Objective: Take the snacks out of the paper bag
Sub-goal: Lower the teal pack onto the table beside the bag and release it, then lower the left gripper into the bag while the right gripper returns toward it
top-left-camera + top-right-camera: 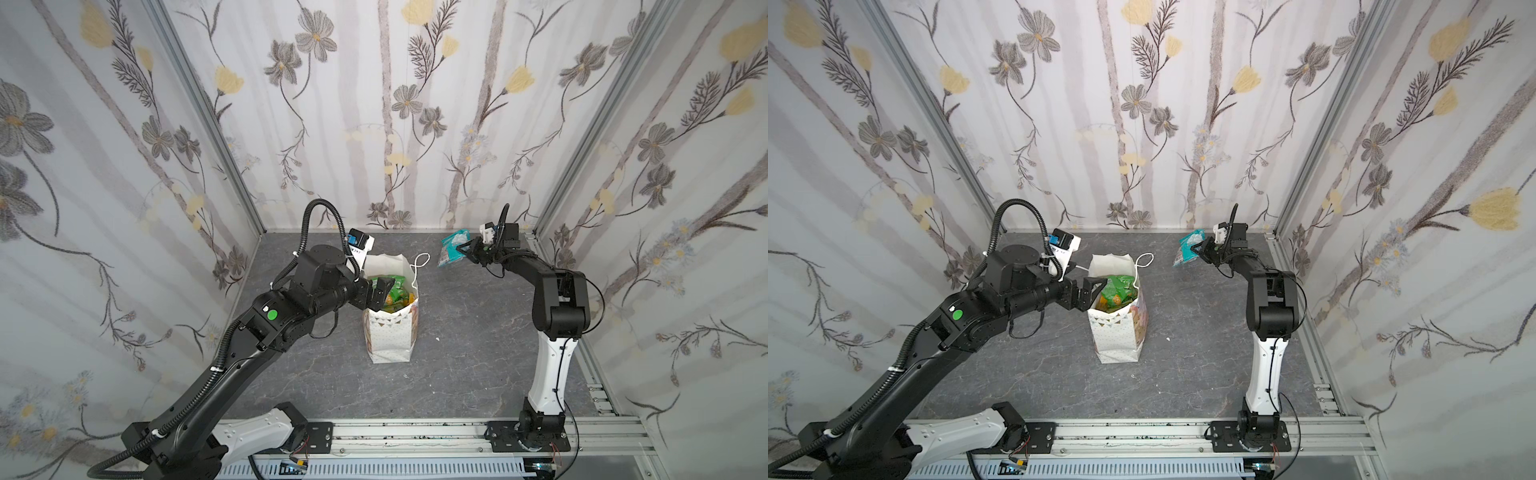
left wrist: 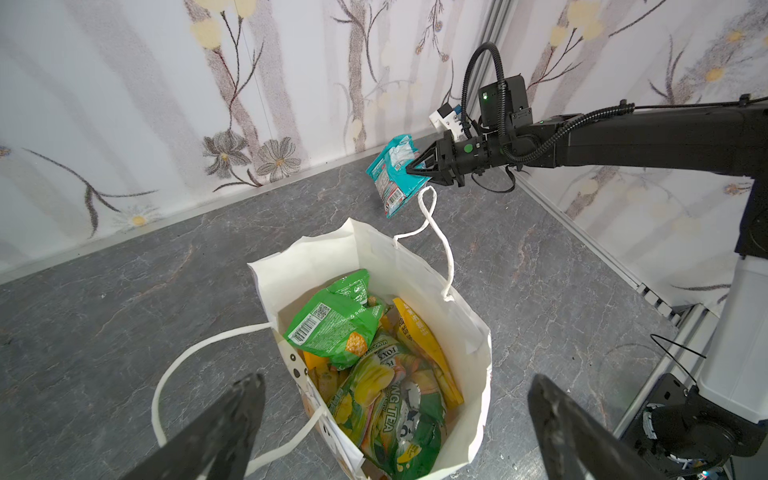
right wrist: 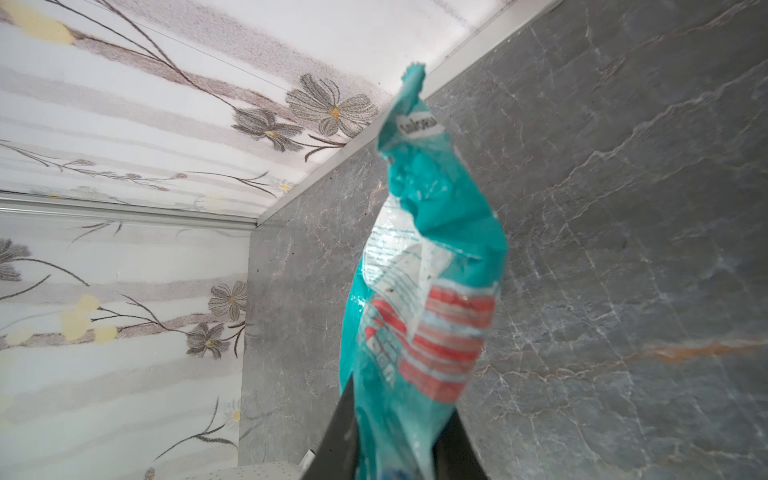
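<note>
right gripper (image 1: 459,248): clenched on teal packet (image 2: 395,174), held in the air, far right, clear of the table (image 1: 457,332).
left gripper (image 1: 381,294): jaws released, empty, above the mouth of the paper bag (image 1: 388,336), centre.
snacks (image 2: 390,395) in bag: green packet (image 2: 332,328) on top, others beneath.
handling: judged light, crinkly, slippery foil; pinch a sealed edge, gently; bag soft, may tip.

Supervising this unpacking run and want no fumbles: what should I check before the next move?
1. Right tool shut on teal packet: ok.
2. Teal packet outside the paper bag: ok.
3. Left tool open over the bag mouth: ok.
4. Bag upright: ok.
5. Green packet on top, exposed: ok.
6. Near cord handle clear of left tool: cannot tell.
</note>
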Controlling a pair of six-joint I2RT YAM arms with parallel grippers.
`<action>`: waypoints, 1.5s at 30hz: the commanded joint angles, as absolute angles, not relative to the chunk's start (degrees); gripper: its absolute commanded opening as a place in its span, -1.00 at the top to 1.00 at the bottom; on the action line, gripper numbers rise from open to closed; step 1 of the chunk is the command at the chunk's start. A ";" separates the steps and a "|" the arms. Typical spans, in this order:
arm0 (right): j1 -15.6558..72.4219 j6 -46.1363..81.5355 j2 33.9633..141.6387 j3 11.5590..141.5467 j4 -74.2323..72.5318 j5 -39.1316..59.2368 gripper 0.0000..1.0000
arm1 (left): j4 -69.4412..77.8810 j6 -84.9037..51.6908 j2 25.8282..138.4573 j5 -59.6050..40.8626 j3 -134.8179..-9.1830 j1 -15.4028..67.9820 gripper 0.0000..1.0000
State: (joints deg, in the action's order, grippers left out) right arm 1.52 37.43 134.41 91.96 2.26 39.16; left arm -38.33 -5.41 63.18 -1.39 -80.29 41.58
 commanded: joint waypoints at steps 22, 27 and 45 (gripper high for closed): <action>3.25 27.87 132.76 93.40 16.22 23.63 -0.16 | -35.67 -6.91 65.64 -2.10 -81.76 41.58 -1.00; 2.82 23.75 129.22 92.29 18.59 20.24 -0.40 | -35.76 -6.80 67.18 -1.58 -82.88 41.57 -1.00; 10.87 25.55 88.78 77.84 11.67 19.26 -0.82 | -41.29 -13.10 80.46 8.49 -96.37 40.86 -0.95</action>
State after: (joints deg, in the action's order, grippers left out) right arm 9.45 23.62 93.43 79.72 16.47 19.53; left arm -37.78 -10.26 78.24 4.67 -93.76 41.12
